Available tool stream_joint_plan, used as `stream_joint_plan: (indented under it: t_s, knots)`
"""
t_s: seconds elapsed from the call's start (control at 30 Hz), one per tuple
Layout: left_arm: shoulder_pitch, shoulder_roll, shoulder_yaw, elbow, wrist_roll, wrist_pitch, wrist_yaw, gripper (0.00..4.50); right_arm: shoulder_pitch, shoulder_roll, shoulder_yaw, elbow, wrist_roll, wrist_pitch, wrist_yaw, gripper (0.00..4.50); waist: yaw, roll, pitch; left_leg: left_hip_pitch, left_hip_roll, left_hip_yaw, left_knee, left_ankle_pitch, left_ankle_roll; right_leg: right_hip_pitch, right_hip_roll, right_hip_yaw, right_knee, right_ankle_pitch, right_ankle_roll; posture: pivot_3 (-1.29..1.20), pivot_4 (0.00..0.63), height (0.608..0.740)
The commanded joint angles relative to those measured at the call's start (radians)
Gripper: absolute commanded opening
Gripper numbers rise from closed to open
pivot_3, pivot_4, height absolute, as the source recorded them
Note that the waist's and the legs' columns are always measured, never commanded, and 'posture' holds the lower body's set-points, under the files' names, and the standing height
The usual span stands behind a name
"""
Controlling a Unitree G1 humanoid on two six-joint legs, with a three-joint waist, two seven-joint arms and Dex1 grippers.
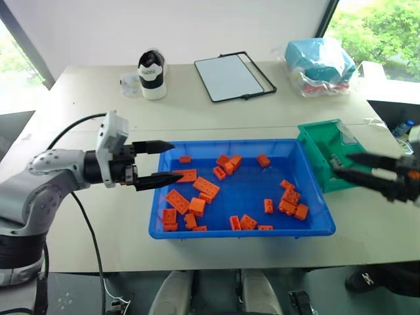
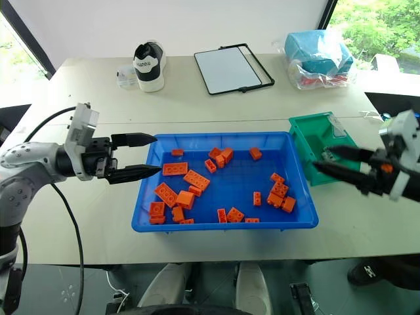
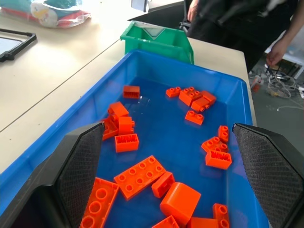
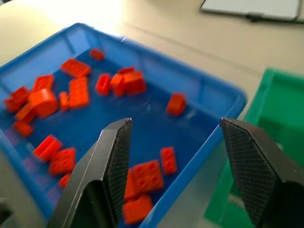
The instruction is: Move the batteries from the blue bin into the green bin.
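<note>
So the batteries themselves can't be picked out here. The blue bin (image 1: 308, 226) sits in the middle of the desk (image 1: 85, 98), near its front edge, and all that's visible inside is a scatter of orange bricks (image 1: 197, 186), mostly bunched toward the robot's left half, with a smaller cluster near the right wall. The green bin (image 1: 314, 141) is pushed right up against the blue bin's far right corner, and from the head views it's hard to tell what's lying in it, something small and pale maybe.

The right gripper (image 1: 349, 166) hangs over the green bin's front part, pointing back toward the blue bin, with its fingers spread apart and nothing between them. In its wrist view you look across the blue bin's corner with the green one just beside it.

The left gripper (image 1: 166, 162) is at the blue bin's left wall, held level and pointing inward over the rim, fingers also apart and empty.

Farther back on the desk: a black-and-white shoe (image 1: 152, 73), a white board with a black frame (image 1: 233, 77), and a light-blue bag in clear plastic (image 1: 319, 65) in the far right corner. A person (image 3: 280, 47) stands beyond the desk in the left wrist view.
</note>
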Motion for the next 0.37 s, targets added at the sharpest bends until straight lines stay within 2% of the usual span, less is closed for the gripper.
stream_joint_plan:
  t_s: [0.03,0.37]
  knots:
    - [0.003,0.030,0.051,0.006,-0.020,0.000,-0.022,4.50,0.053,-0.025,-0.031,-0.028,-0.009,-0.099,0.060,3.01,-0.003,0.000,0.000,0.000,0.001,0.000,0.000,0.000,0.000,0.000,0.000,0.000,0.000,0.000,0.000,0.00,0.150,0.731]
    - [0.039,0.113,0.090,0.010,-0.012,0.009,-0.067,4.50,0.050,0.040,0.075,-0.065,-0.031,-0.212,-0.082,3.01,0.002,0.000,0.000,0.000,0.002,0.001,-0.001,0.000,0.000,-0.001,0.000,0.000,-0.002,0.000,0.000,0.00,0.150,0.731]
